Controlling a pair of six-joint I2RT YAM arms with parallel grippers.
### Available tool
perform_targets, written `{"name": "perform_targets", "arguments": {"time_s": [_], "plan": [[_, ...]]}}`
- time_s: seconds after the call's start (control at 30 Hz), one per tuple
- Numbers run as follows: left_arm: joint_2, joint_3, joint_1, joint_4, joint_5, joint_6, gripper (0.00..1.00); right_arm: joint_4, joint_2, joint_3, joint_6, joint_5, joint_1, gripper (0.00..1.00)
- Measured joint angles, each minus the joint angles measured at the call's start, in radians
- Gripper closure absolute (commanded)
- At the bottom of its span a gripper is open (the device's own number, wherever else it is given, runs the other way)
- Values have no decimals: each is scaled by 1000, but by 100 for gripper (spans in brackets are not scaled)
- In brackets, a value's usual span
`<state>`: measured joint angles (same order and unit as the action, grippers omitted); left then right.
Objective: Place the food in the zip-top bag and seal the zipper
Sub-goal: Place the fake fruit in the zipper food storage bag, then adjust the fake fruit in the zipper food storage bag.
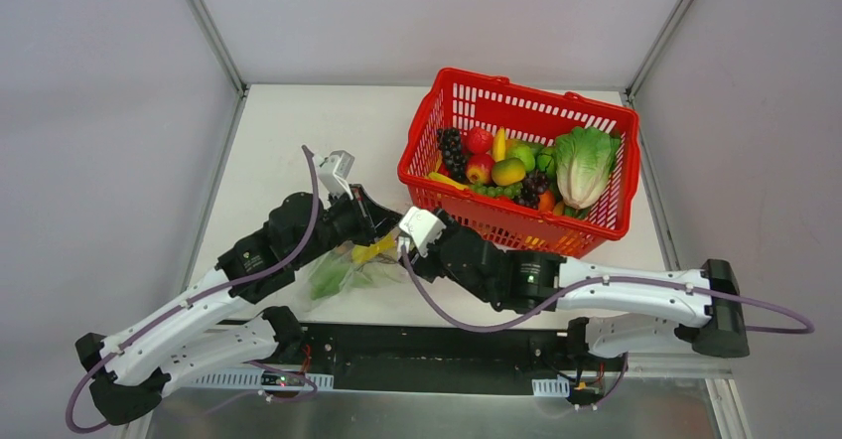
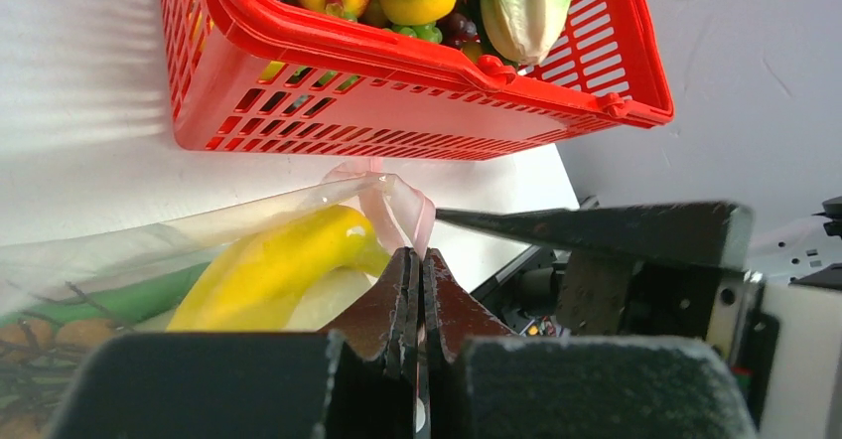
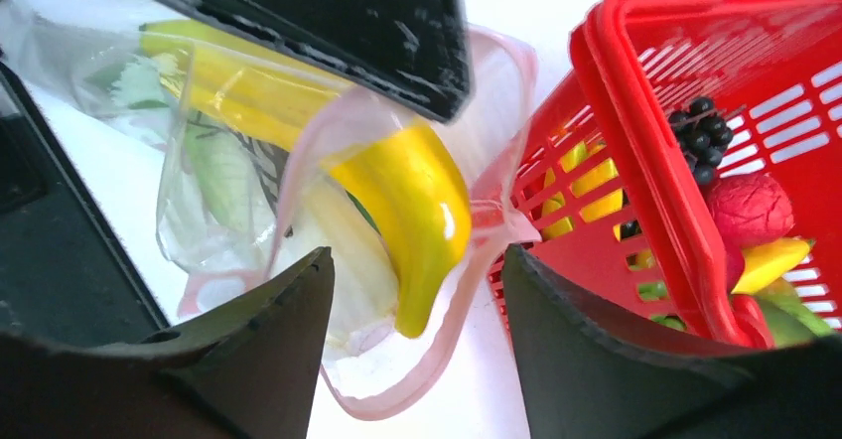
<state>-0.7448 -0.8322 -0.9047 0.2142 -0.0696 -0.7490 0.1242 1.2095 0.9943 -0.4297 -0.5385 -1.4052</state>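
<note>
The clear zip-top bag [image 1: 333, 278] lies at the table's near edge between my grippers. Inside it are a yellow banana [image 3: 412, 196], a long green vegetable [image 2: 109, 305] and a pale white piece [image 3: 343, 260]. The banana's tip pokes out of the open mouth. The pink zipper strip [image 3: 452, 345] hangs in an open loop. My left gripper [image 2: 419, 255] is shut on the zipper strip at the mouth edge and holds it up. My right gripper [image 3: 417, 255] is open and empty, its jaws on either side of the bag mouth and banana tip. Both also show in the top view, left [image 1: 375, 225] and right [image 1: 400, 250].
A red mesh basket [image 1: 606, 121] full of toy fruit, grapes and a lettuce stands just behind and right of the grippers, close to the bag mouth [image 3: 635, 111]. The black base rail [image 1: 427, 345] runs along the near edge.
</note>
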Motion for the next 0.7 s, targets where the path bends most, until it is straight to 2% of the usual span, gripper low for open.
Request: {"name": "perform_targets", "arguments": {"time_s": [0.17,0.37,0.57,0.7], "plan": [[29,6,0,0,-9,0,100,43,-130,-18,204,16,38,39],[35,11,0,0,-13,0,100,105,-257,-36,520,199,217,46],[32,11,0,0,-13,0,100,119,-211,-107,695,389,246,48],[31,11,0,0,-13,0,100,110,-180,-156,756,449,253,45]]}}
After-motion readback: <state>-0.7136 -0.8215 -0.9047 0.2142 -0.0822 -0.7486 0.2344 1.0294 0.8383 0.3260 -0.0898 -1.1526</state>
